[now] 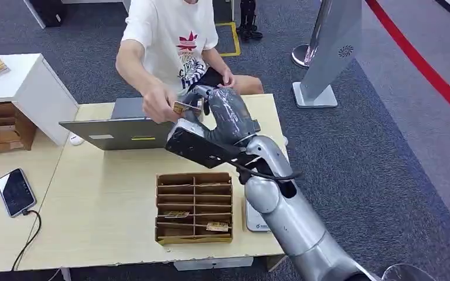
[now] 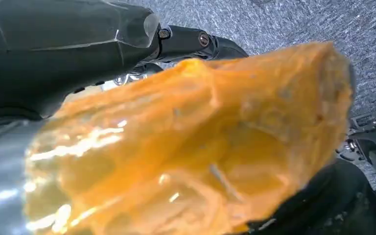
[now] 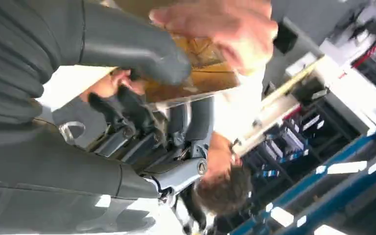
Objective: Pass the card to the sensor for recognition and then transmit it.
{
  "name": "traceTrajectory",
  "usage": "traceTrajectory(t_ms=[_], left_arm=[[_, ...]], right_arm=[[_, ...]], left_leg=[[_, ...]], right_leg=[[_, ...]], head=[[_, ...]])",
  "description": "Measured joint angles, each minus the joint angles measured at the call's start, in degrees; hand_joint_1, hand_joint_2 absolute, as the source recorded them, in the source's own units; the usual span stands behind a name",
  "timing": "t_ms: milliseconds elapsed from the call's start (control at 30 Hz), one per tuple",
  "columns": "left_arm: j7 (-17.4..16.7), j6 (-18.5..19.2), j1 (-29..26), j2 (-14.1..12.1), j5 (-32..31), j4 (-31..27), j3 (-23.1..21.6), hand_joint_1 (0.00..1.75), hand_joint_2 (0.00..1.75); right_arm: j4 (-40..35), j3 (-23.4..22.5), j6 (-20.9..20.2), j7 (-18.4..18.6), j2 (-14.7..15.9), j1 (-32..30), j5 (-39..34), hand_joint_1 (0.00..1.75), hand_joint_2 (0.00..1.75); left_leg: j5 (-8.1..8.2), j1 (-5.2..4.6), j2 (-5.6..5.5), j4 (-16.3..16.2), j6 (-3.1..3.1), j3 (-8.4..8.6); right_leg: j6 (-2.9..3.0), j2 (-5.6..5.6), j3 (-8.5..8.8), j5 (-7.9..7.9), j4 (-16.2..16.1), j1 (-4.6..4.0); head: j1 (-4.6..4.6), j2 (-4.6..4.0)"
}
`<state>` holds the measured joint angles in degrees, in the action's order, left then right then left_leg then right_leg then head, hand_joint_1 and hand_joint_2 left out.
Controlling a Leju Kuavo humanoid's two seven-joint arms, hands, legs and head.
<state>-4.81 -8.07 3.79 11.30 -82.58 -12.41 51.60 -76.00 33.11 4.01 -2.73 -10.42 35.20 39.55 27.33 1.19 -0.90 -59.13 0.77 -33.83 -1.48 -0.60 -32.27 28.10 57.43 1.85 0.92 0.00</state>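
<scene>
Right hand (image 1: pixel 222 114) raised over the far edge of the pale wooden table (image 1: pixel 105 193), thumb (image 3: pixel 142 49) and dark fingers (image 3: pixel 127 105) open at the small tan-gold card (image 1: pixel 186 108) — a seated person's hand (image 1: pixel 158 105) grips the same card from the other side. Grey laptop (image 1: pixel 123 126) just beside; brown slotted cardboard organiser (image 1: pixel 194 206) nearer the robot. Left hand — cannot tell, an orange blur covers its wrist view.
</scene>
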Motion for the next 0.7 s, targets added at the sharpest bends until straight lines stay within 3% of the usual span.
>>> traceTrajectory(t_ms=[167, 300, 500, 700], left_arm=[[0.18, -0.02, 0.02, -0.09, 0.59, 0.00, -0.02, 0.00, 0.00], [0.31, -0.18, 0.02, -0.22, 1.46, 0.00, 0.00, 0.00, 0.00], [0.46, -0.48, -0.07, -0.28, 2.91, 0.00, 0.11, 0.00, 0.00], [0.70, -0.68, -0.27, -0.28, 3.17, 0.00, 0.17, 0.00, 0.00]], right_arm=[[0.96, 1.40, -7.54, -2.29, -0.07, -0.01, -12.46, 0.00, 0.00], [0.48, 3.37, -10.39, -3.89, 0.04, -0.86, -18.68, 0.00, 0.00], [-3.96, 6.60, -12.19, -5.36, 1.75, -4.51, -25.78, 0.00, 0.00], [-7.80, 8.48, -12.21, -5.66, 3.45, -6.62, -26.90, 0.00, 0.00]], left_leg=[[0.00, 0.00, 0.00, 0.00, 0.00, 0.00], [0.00, 0.00, 0.00, 0.00, 0.00, 0.02], [0.02, 0.00, 0.00, 0.00, 0.00, 0.01], [0.02, 0.00, 0.02, 0.00, 0.00, 0.02]], right_leg=[[0.00, 0.01, 0.00, 0.00, 0.00, 0.00], [0.00, 0.01, -0.01, 0.00, 0.00, 0.00], [-0.01, 0.00, -0.01, 0.01, -0.02, 0.00], [-0.01, 0.00, -0.01, 0.01, -0.03, 0.00]], head=[[0.00, 0.00], [0.00, 0.00], [0.00, 0.00], [0.00, 0.00]])
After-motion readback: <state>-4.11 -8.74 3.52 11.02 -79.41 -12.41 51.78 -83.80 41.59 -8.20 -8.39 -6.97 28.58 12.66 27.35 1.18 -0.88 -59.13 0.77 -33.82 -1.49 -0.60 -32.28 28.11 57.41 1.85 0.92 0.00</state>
